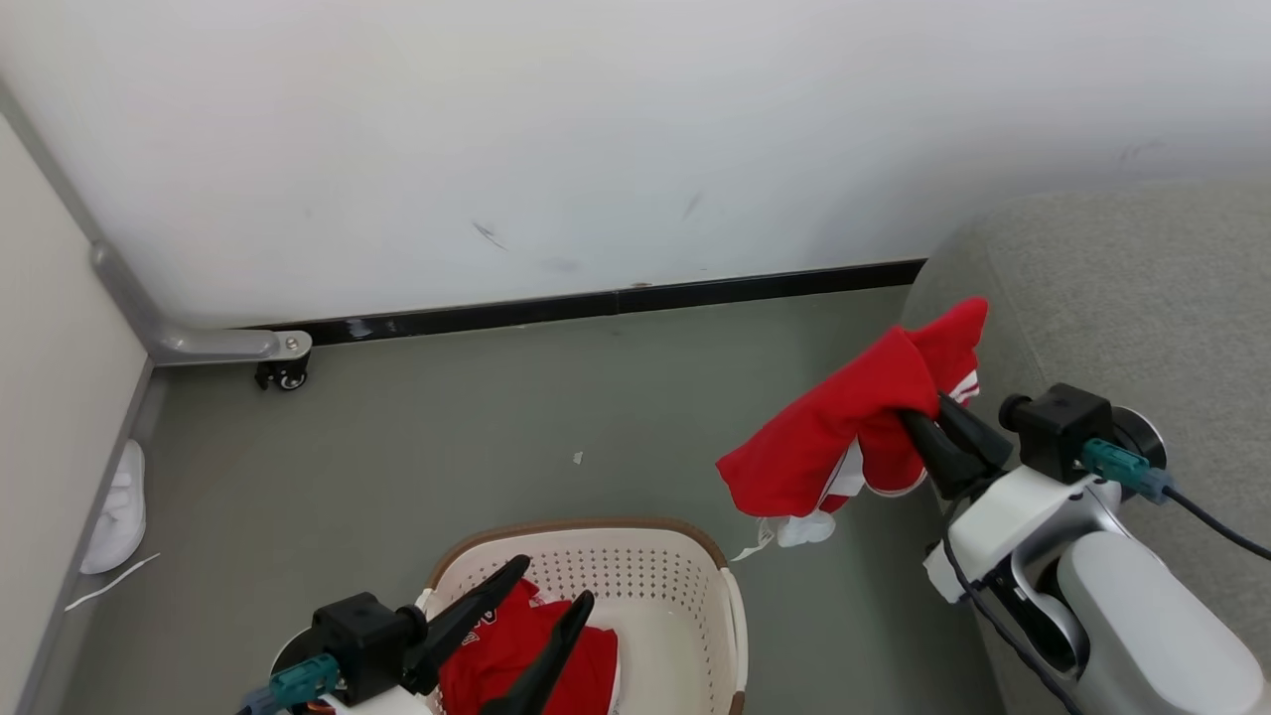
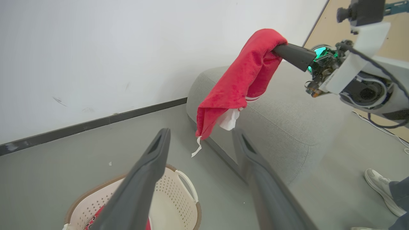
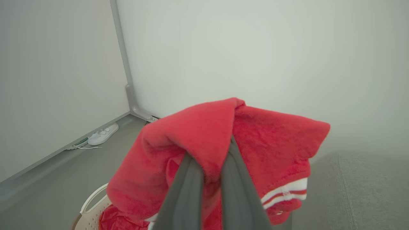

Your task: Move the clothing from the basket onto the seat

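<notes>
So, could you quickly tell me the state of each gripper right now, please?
Left gripper: open, holding nothing, over the basket.
Right gripper: shut on a red garment, in the air beside the sofa.

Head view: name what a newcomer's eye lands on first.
The bright red garment dangling from the shut right gripper, in the air beside the grey sofa. Next, more red clothing in the cream basket at the bottom, under the open left gripper.
</notes>
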{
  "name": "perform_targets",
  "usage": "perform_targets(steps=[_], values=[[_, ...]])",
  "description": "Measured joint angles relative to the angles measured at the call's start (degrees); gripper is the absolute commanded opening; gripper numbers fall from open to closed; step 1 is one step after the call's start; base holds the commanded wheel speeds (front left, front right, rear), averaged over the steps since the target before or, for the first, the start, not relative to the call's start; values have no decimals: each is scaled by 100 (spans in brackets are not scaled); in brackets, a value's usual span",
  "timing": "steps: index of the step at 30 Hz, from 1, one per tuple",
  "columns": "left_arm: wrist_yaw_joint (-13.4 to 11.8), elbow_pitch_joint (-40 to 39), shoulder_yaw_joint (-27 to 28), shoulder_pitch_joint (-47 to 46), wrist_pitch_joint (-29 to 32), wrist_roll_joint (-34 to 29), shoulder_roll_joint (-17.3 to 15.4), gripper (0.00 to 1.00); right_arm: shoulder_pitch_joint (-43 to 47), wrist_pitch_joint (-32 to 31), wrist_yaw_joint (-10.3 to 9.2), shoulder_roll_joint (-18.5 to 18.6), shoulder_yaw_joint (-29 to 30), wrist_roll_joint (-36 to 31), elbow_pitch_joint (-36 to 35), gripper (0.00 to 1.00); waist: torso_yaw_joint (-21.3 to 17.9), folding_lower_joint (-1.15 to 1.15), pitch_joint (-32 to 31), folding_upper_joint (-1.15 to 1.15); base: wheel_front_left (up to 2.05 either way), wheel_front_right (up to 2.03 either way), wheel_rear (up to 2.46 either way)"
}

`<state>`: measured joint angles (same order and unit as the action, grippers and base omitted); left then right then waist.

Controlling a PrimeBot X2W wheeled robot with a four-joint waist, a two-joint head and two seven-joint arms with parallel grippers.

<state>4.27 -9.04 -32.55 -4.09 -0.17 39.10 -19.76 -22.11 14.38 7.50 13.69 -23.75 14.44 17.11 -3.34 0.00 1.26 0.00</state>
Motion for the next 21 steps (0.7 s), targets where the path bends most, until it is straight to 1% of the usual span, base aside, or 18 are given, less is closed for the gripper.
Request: perform_targets(steps=[3,13,21], values=[[45,-25,-22,-1,-1,0,1,100,104,0,0,40,91,-36,-30,0,-87,0,-6,0,0,0,0],[49,-38,-69,-1,-43,0,0,100,271,0,0,136,460,-101,-222,0,-439,0,-41,0,0,0,0],[51,-70,-91,1,-44,0,-4,100,458,0,0,225,647,-153,-371,0,-714,0,-56,0,0,0,0]])
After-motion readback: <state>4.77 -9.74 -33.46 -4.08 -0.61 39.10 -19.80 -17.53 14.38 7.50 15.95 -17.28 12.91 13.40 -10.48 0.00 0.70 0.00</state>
